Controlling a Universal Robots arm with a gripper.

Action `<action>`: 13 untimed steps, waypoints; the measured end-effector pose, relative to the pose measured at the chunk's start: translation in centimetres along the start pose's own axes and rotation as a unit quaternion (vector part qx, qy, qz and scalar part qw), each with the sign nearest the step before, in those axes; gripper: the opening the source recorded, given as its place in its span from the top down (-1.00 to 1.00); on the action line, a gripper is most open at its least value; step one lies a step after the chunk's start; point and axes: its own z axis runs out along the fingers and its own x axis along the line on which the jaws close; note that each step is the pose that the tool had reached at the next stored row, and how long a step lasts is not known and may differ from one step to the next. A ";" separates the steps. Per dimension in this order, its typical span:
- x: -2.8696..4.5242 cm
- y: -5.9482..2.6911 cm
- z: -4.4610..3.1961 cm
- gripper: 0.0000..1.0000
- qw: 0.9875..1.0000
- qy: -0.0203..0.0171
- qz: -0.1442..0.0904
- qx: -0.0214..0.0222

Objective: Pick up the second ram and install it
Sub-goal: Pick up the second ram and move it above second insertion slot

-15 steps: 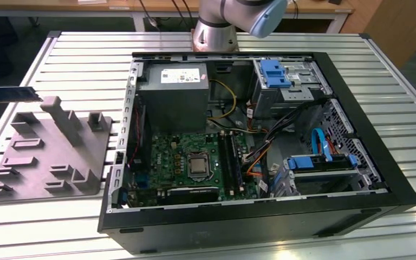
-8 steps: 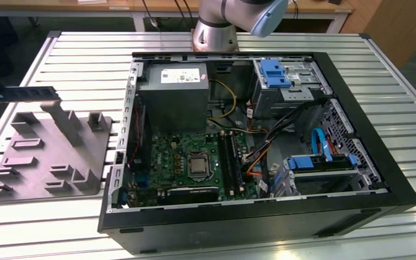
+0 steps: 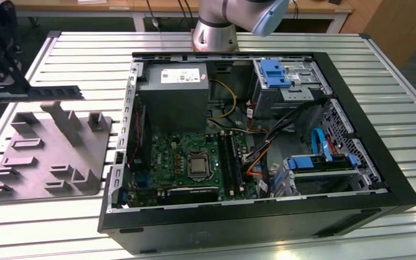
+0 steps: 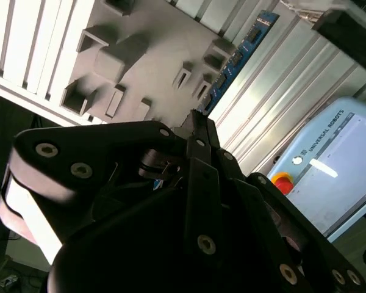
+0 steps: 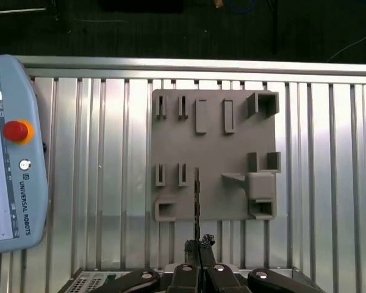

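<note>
**Item 1, gripper** (image 3: 7, 89): one, black, hanging at the exterior view's left. Its fingers are clamping together on the second ram (image 3: 49, 92). Both wrist views are showing the same grip, with the gripper (image 5: 200, 247) (image 4: 198, 125) pinching the stick near its middle.

**Item 2, second ram:** one stick, sticking out level from the fingers over the far part of the holder block (image 3: 49, 157). It is hanging well above the block's tall posts, and it is not touching them. The first wrist view is showing the second ram (image 5: 197, 195) edge-on as a thin dark line. The second wrist view is showing its blue face and black chips (image 4: 239, 55).

**Item 3, holder block:** one, grey, lying flat on the slatted table (image 3: 85, 46) at the exterior view's left of the computer case (image 3: 251, 227). It is carrying several raised pockets and narrow slots, seen in both wrist views (image 5: 213, 152) (image 4: 140, 43).

**Item 4, computer case:** one, black, lying on its side with the open side facing up. Contents:
- one green motherboard (image 3: 171, 157)
- one processor socket (image 3: 195, 162)
- long black memory slots (image 3: 229, 157) running just beside the socket
- one grey power supply (image 3: 171, 103)
- two blue drive carriers (image 3: 274, 73) (image 3: 322, 162)

**Item 5, teach pendant** (image 5: 12, 152) (image 4: 329, 171): one, pale blue, lying on the table well apart from the block.
</note>
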 end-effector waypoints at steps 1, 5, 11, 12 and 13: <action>0.00 -0.45 -0.02 0.77 1.000 0.000 0.000 0.000; -0.01 -2.21 -0.10 0.77 1.000 0.000 0.000 0.000; -0.03 -4.83 -0.23 0.77 1.000 0.000 0.000 0.000; -0.03 -5.28 -0.26 0.77 1.000 0.000 0.000 0.000; -0.04 -5.72 -0.28 0.77 1.000 0.000 0.000 0.000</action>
